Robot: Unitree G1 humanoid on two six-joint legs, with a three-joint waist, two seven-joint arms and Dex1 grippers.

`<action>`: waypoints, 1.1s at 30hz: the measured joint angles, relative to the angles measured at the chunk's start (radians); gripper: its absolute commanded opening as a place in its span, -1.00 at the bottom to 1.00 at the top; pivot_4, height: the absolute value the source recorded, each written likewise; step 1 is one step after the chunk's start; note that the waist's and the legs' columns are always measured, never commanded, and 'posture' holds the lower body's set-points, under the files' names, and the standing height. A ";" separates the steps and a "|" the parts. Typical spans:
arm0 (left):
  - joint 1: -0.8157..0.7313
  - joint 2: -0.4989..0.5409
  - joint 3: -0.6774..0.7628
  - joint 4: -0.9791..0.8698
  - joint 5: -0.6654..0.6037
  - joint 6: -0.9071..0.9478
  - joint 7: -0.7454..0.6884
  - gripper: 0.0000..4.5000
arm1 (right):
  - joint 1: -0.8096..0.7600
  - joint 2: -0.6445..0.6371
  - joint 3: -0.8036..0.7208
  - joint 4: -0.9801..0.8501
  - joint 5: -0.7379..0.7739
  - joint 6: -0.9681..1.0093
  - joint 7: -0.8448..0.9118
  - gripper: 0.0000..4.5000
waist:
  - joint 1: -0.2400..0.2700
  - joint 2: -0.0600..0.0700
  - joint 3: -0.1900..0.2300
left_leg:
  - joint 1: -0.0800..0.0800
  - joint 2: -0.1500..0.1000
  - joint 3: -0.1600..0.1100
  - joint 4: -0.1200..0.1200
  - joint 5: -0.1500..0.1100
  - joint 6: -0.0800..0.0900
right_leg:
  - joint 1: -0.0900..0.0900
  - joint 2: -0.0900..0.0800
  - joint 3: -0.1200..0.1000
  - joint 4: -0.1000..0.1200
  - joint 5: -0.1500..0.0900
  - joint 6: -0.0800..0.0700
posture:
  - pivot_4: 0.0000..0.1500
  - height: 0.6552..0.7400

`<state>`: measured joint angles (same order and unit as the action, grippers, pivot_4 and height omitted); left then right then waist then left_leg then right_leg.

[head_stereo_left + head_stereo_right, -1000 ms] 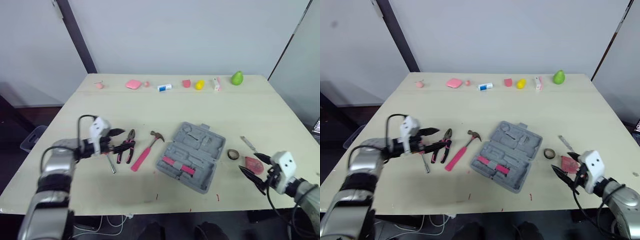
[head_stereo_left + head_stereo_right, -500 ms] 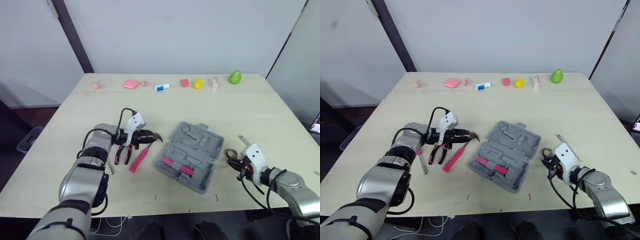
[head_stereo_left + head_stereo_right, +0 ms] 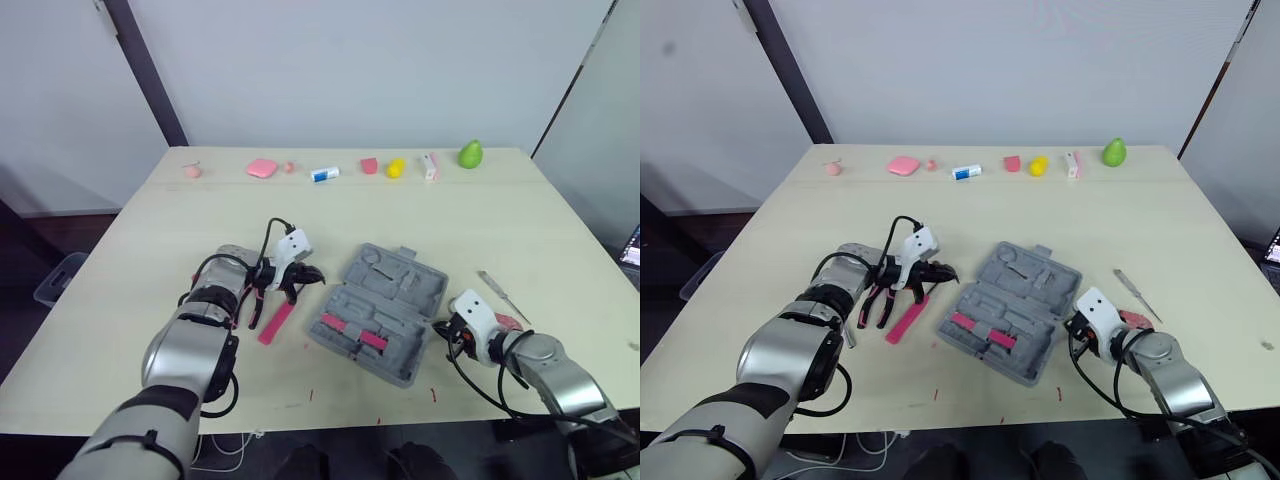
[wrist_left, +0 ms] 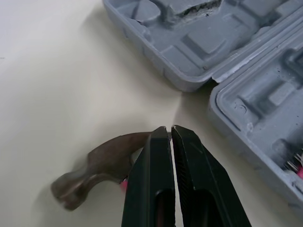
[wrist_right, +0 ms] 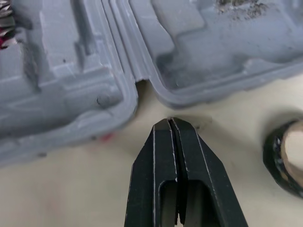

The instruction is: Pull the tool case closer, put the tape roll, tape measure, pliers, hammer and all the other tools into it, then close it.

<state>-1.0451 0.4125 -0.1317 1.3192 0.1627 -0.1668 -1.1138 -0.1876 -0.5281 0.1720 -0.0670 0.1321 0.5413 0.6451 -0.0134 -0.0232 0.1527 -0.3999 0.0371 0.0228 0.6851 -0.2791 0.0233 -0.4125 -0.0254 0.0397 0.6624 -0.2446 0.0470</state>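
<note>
The grey tool case (image 3: pixel 385 308) lies open mid-table, with a pink-handled tool in its near half. My left gripper (image 3: pixel 306 277) is shut and empty at the case's left side. Its fingertips (image 4: pixel 169 130) rest over the hammer's head (image 4: pixel 94 168). The hammer's pink handle (image 3: pixel 275 322) points toward me, and the pliers (image 3: pixel 880 303) lie beside my left arm. My right gripper (image 3: pixel 446 329) is shut and empty, its tip (image 5: pixel 169 122) at the hinge notch of the case (image 5: pixel 71 71). The tape roll (image 5: pixel 286 156) lies right beside it. The pink tape measure (image 3: pixel 507 321) sits behind my right wrist.
A slim metal tool (image 3: pixel 497 285) lies to the right of the case. Small items line the far table edge, among them a green pear (image 3: pixel 472 154), a yellow piece (image 3: pixel 396 167) and a pink block (image 3: pixel 263 167). The near table edge is just below my forearms.
Both arms have swung inward to the case's two sides. Both grippers went from wide open to shut, with nothing taken hold of.
</note>
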 measured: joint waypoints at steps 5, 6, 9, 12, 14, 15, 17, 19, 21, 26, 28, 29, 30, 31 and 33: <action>-0.013 -0.012 -0.019 0.006 0.044 -0.001 0.033 -0.92 | -0.001 0.004 0.003 0.001 -0.007 0.000 0.003 -1.00 | 0.000 0.000 0.000 | 0.000 0.000 0.000 0.000 0.000 0.000 | 0.000 0.000 0.000 0.000 0.000 0.000 | 1.00 1.00; -0.018 -0.026 -0.026 0.007 0.057 -0.003 0.054 -0.92 | -0.001 0.005 0.008 0.001 -0.008 0.000 0.005 -1.00 | 0.000 0.000 0.000 | 0.000 0.000 0.000 0.000 0.000 0.000 | 0.000 0.000 0.000 0.000 0.000 0.000 | 1.00 1.00; -0.021 -0.042 -0.035 0.007 0.073 -0.002 0.069 -0.92 | -0.001 0.010 0.011 0.001 -0.008 0.000 0.006 -1.00 | 0.000 0.000 0.000 | 0.000 0.000 0.000 0.000 0.000 0.000 | 0.000 0.000 0.000 0.000 0.000 0.000 | 1.00 1.00; -0.025 -0.065 -0.038 0.008 0.092 -0.002 0.071 -0.92 | 0.000 0.013 0.011 0.001 -0.008 0.000 0.004 -1.00 | 0.000 0.000 0.000 | 0.000 0.000 0.000 0.000 0.000 0.000 | 0.000 0.000 0.000 0.000 0.000 0.000 | 1.00 1.00; -0.025 -0.076 -0.039 0.009 0.099 -0.002 0.071 -0.92 | 0.000 0.014 0.011 0.001 -0.009 0.000 0.004 -1.00 | 0.000 0.000 0.000 | 0.000 0.000 0.000 0.000 0.000 0.000 | 0.000 0.000 0.000 0.000 0.000 0.000 | 1.00 1.00; -0.025 -0.083 -0.039 0.009 0.102 -0.002 0.071 -0.92 | 0.000 0.014 0.011 0.000 -0.009 0.000 0.003 -1.00 | 0.000 0.000 0.000 | 0.000 0.000 0.000 0.000 0.000 0.000 | 0.000 0.000 0.000 0.000 0.000 0.000 | 1.00 1.00; -0.025 -0.086 -0.040 0.009 0.105 -0.002 0.071 -0.92 | 0.000 0.014 0.011 0.000 -0.009 0.000 0.003 -1.00 | 0.000 0.000 0.000 | 0.000 0.000 0.000 0.000 0.000 0.000 | 0.000 0.000 0.000 0.000 0.000 0.000 | 1.00 1.00; -0.025 -0.094 -0.045 0.017 0.112 0.002 0.076 -0.92 | 0.001 0.014 0.011 0.000 -0.010 0.001 0.003 -1.00 | -0.001 0.000 0.000 | 0.000 0.000 0.000 0.000 0.000 0.000 | 0.000 0.000 0.000 0.001 0.000 0.000 | 1.00 1.00; -0.025 -0.097 -0.044 0.018 0.114 0.003 0.082 -0.92 | 0.001 0.015 0.011 0.000 -0.010 0.001 0.003 -1.00 | 0.000 0.000 0.000 | 0.000 0.000 0.000 0.000 0.000 0.000 | 0.000 0.000 0.000 0.001 0.000 0.000 | 1.00 1.00; -0.031 -0.112 -0.044 0.021 0.123 0.010 0.098 -0.92 | 0.002 0.019 0.011 0.000 -0.010 0.000 0.001 -1.00 | 0.002 0.000 0.000 | 0.000 0.000 0.000 0.000 0.000 0.000 | 0.000 0.000 0.000 0.000 0.000 0.000 | 1.00 1.00; -0.032 -0.114 -0.043 0.021 0.129 0.012 0.101 -0.92 | 0.004 0.019 0.011 -0.001 -0.010 0.000 0.000 -1.00 | 0.002 0.000 0.000 | 0.000 0.000 0.000 0.000 0.000 0.000 | 0.000 0.000 0.000 0.000 0.000 0.000 | 1.00 1.00; -0.032 -0.116 -0.043 0.022 0.129 0.012 0.101 -0.92 | 0.005 0.019 0.011 -0.002 -0.010 -0.001 0.000 -1.00 | 0.003 0.000 0.000 | 0.000 0.000 0.000 0.000 0.000 0.000 | 0.000 0.000 0.000 0.000 0.000 0.000 | 1.00 1.00; -0.032 -0.119 -0.043 0.022 0.130 0.012 0.101 -0.92 | 0.007 0.020 0.010 -0.002 -0.010 -0.002 0.000 -1.00 | 0.003 0.000 0.000 | 0.000 0.000 0.000 0.000 0.000 0.000 | 0.000 0.000 0.000 0.000 0.000 0.000 | 1.00 1.00; -0.032 -0.120 -0.043 0.022 0.130 0.012 0.101 -0.92 | 0.008 0.021 0.009 -0.002 -0.010 -0.002 0.000 -1.00 | 0.003 0.000 0.000 | 0.000 0.000 0.000 0.000 0.000 0.000 | 0.000 0.000 0.000 0.000 0.000 0.000 | 1.00 1.00; -0.032 -0.123 -0.039 0.022 0.129 0.015 0.094 -0.92 | 0.010 0.021 0.008 -0.003 -0.010 -0.006 0.000 -1.00 | 0.003 0.000 0.000 | 0.000 0.000 0.000 0.000 0.000 0.000 | 0.000 0.000 0.000 0.000 0.000 0.000 | 1.00 1.00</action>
<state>-1.0770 0.2892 -0.1709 1.3411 0.2921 -0.1519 -1.0195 -0.1772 -0.5068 0.1803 -0.0696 0.1221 0.5351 0.6455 -0.0108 -0.0232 0.1525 -0.3996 0.0369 0.0229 0.6853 -0.2791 0.0233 -0.4121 -0.0255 0.0398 0.6628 -0.2446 0.0470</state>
